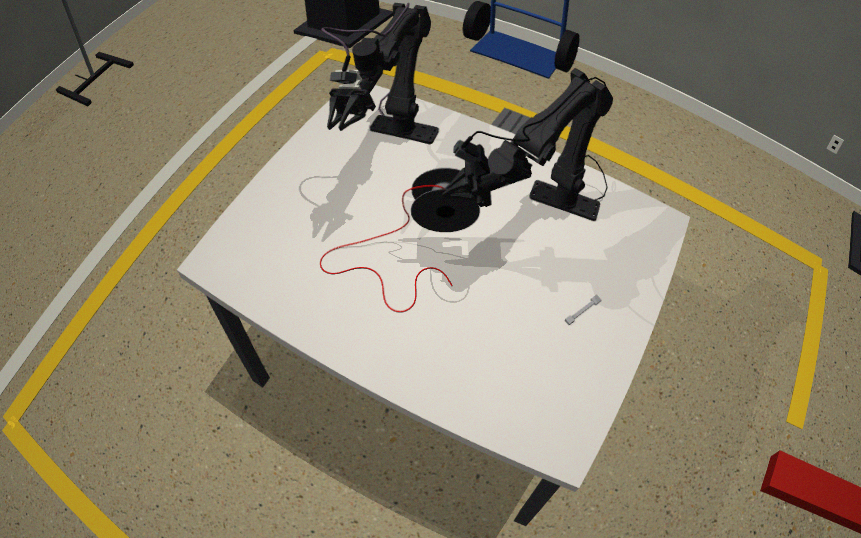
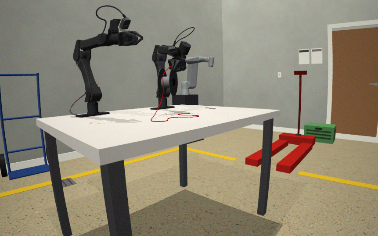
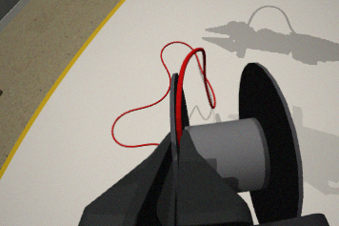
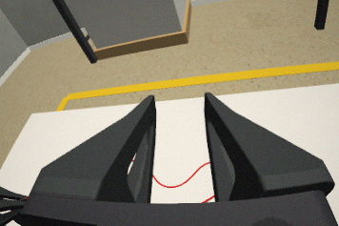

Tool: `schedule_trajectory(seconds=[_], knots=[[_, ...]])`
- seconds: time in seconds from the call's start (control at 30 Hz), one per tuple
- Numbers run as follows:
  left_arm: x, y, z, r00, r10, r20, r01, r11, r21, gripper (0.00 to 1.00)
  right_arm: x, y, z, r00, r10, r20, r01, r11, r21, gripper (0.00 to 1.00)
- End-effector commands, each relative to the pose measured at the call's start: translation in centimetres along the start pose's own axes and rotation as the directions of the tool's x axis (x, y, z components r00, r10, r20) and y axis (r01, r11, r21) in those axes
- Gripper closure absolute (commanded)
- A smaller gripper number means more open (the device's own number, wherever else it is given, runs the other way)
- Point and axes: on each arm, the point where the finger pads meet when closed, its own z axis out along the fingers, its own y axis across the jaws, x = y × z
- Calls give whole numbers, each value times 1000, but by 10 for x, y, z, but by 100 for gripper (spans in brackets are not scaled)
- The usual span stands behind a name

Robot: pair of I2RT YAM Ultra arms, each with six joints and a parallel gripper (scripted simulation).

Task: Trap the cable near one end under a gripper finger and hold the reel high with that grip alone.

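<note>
My left gripper [image 1: 461, 188] [image 2: 174, 69] [image 3: 179, 137] is shut on the thin rim of one flange of the black reel [image 1: 445, 211] [image 2: 171, 83] [image 3: 266, 137], which has a grey hub. It holds the reel well above the white table [image 1: 486, 374] [image 2: 125, 134]. The red cable [image 1: 359, 269] [image 2: 166, 117] [image 3: 135, 114] [image 4: 180, 182] runs up over that flange rim at the finger, hangs down, and lies in loops on the table. My right gripper [image 1: 343, 120] [image 2: 140, 37] [image 4: 179, 102] is open and empty, raised high near its own base, apart from the reel and cable.
A small grey bar [image 1: 583, 310] [image 2: 210, 108] lies on the table away from both arms. A blue hand truck [image 1: 520, 40] [image 2: 16, 123], a red pallet jack [image 2: 289, 146] and a grey robot on a pedestal [image 2: 193, 73] stand off the table.
</note>
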Motion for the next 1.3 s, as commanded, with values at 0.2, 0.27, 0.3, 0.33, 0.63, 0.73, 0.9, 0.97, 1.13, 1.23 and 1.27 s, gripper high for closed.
schedule_trajectory(seconds=[0.2,0.27,0.3,0.33,0.63,0.73,0.9,0.97,1.13,1.23,1.27], knots=[[-31,-4,-16,996,50,71,-49,999,-14,100,-26,0,-16,980,-150,134,155,987,-29,70],[-30,-5,-16,997,44,65,-43,999,-10,100,-27,-1,-18,975,-168,144,174,984,-26,70],[-28,-6,-16,997,40,61,-40,999,-8,100,-28,-1,-18,973,-176,150,182,983,-25,70],[-29,-6,-16,997,40,61,-40,999,-8,100,-29,-1,-19,971,-183,154,189,982,-24,70],[-33,-7,-19,998,37,57,-36,999,-6,100,-33,-2,-23,962,-211,175,217,976,-17,70],[-33,-7,-20,998,34,54,-34,999,-4,100,-34,-2,-24,961,-212,178,218,976,-16,70],[-38,-7,-23,998,33,54,-33,999,-4,100,-34,-1,-24,961,-212,178,219,976,-18,70],[-38,-6,-22,998,28,48,-28,1000,-1,100,-34,-1,-24,961,-212,178,219,976,-18,70],[-39,-3,-20,999,12,31,-12,1000,8,100,-34,-1,-24,961,-210,178,217,976,-18,70],[-40,-2,-19,1000,5,24,-5,1000,12,100,-34,-1,-24,961,-210,178,217,976,-18,70],[-40,-2,-19,1000,5,24,-5,1000,12,100,-34,-1,-24,961,-210,178,217,976,-18,70]])
